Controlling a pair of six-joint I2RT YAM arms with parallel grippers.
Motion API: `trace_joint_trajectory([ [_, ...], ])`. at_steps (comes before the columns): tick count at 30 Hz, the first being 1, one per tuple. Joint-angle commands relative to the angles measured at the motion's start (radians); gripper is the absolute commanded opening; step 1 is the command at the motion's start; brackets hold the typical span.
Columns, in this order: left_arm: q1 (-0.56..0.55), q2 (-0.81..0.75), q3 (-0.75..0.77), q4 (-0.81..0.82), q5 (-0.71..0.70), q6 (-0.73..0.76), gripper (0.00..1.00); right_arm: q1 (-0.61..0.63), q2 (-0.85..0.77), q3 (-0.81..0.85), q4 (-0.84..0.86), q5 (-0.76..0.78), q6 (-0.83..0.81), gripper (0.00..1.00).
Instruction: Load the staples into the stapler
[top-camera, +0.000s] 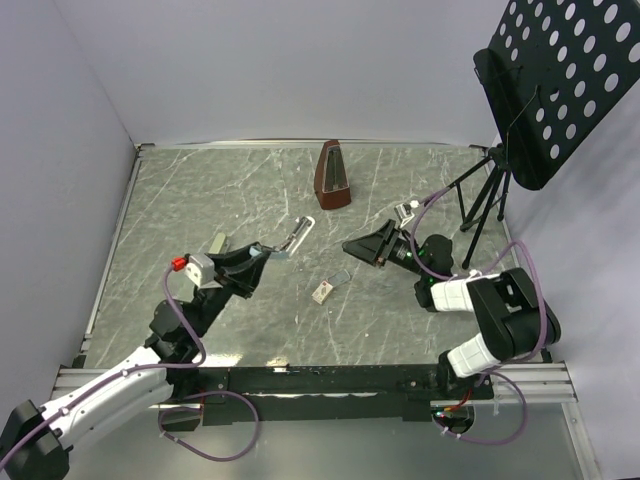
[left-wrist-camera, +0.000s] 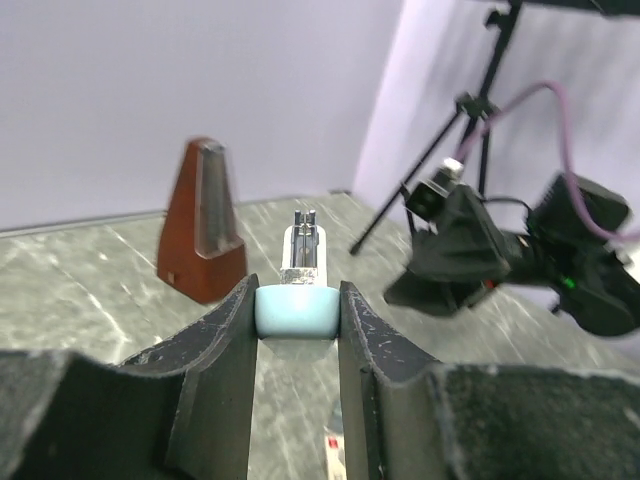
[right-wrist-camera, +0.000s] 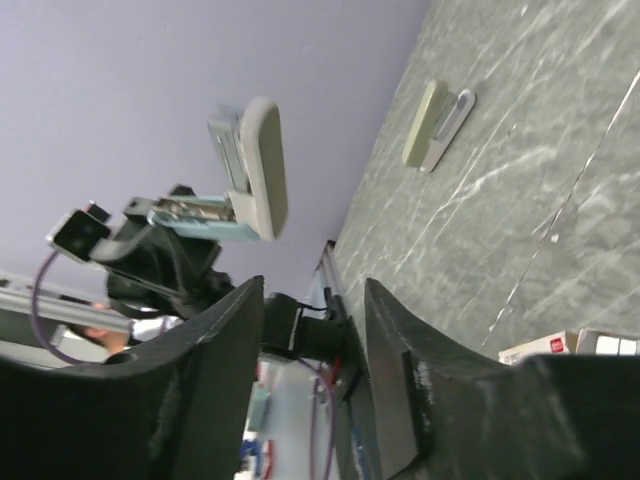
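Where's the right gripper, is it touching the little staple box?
Apart. The top view shows bare table between the open right gripper and the staple box.

Counter (top-camera: 200, 200): dark grey-green stone pattern with white veins running through it; walls (top-camera: 300, 70) pale lavender-grey. Metronome (top-camera: 333, 177) reddish-brown with a paler face; stapler (left-wrist-camera: 295, 312) pale blue at the base, cream on the raised top, bare silver metal in the channel; staples box (top-camera: 323, 291) cream-tan with reddish print, thin strip (top-camera: 340, 277) beside it grey. Left gripper (top-camera: 260, 254) and right gripper (top-camera: 352, 245) both black, cables (left-wrist-camera: 548, 88) purple, a red cap (top-camera: 180, 264) at the left wrist; music stand (top-camera: 560, 70) black, patterned with rows of round holes.
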Motion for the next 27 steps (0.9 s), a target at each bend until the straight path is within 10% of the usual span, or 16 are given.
trace_joint_trajectory([
  [1,0.007,-0.016,0.073,-0.052,-0.067,0.016,0.01,-0.002,-0.149,0.043,-0.128,0.021,-0.162,0.58],
  [14,0.009,0.087,0.34,-0.399,0.337,0.113,0.01,0.249,-0.543,0.399,-1.201,0.129,-1.392,0.87],
  [27,0.01,0.069,0.454,-0.56,0.601,0.168,0.01,0.392,-0.513,0.554,-1.508,0.008,-1.65,0.75],
])
